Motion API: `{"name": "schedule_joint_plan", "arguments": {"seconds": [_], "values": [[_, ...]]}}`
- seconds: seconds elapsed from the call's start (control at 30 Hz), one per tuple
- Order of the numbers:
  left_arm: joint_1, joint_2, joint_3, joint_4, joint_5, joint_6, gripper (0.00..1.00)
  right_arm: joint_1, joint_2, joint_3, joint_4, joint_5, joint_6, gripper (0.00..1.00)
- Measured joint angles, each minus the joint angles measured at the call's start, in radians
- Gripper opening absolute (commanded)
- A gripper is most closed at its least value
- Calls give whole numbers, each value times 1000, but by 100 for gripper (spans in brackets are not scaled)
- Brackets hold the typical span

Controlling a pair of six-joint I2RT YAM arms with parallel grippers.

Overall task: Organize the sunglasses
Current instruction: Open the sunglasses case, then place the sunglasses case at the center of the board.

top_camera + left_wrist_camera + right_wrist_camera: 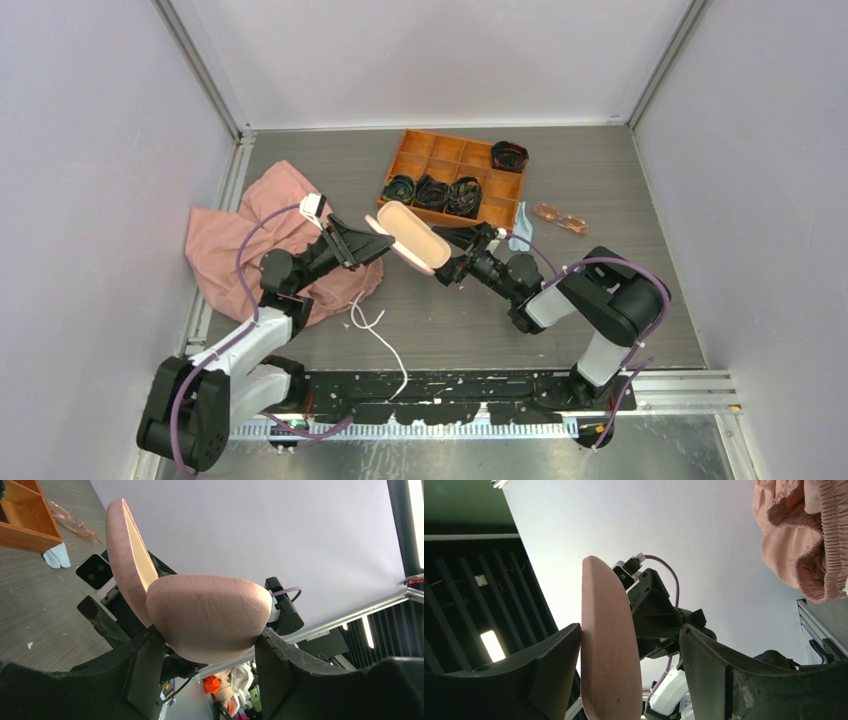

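The sunglasses point(560, 217), with pinkish-orange lenses, lie on the table to the right of the tray; they also show in the left wrist view point(72, 520). My left gripper point(378, 243) is shut on one end of the pink hard case point(410, 238) and holds it above the table with its lid swung open. In the left wrist view both fingers point(145, 670) press on the case's base point(207, 620). My right gripper point(455, 255) is open around the case's other end. In the right wrist view the case point(609, 645) touches one finger and stands clear of the other.
An orange divided tray point(455, 175) at the back holds several dark folded cloth items. A light blue cloth point(520, 228) lies beside it. A pink fabric heap point(270, 245) lies at the left. A white cord point(378, 335) runs across the near table.
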Motion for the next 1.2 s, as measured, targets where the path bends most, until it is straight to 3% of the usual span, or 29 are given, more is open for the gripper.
{"name": "schedule_joint_plan", "arguments": {"seconds": [0.27,0.47,0.63,0.77,0.83,0.93,1.1,1.2], "values": [[-6,-5,7,25,33,-12,0,4,5,2,-42,11,0,84],[-11,-21,23,-50,68,21,0,-36,-9,4,-110,-27,0,89],[-11,-52,50,-200,93,85,0,-122,-206,-74,-294,-63,-9,91],[-11,-74,132,-405,124,186,0,-230,-592,-46,-825,-89,-188,99],[-11,-66,194,-534,139,256,0,-272,-795,71,-1226,-34,-373,100],[-11,-18,258,-641,166,330,0,-304,-949,279,-1640,98,-612,100],[-22,200,352,-768,204,445,0,-312,-1050,483,-2050,308,-903,100],[-31,357,397,-777,218,477,0,-312,-1048,505,-2171,364,-983,100]]}}
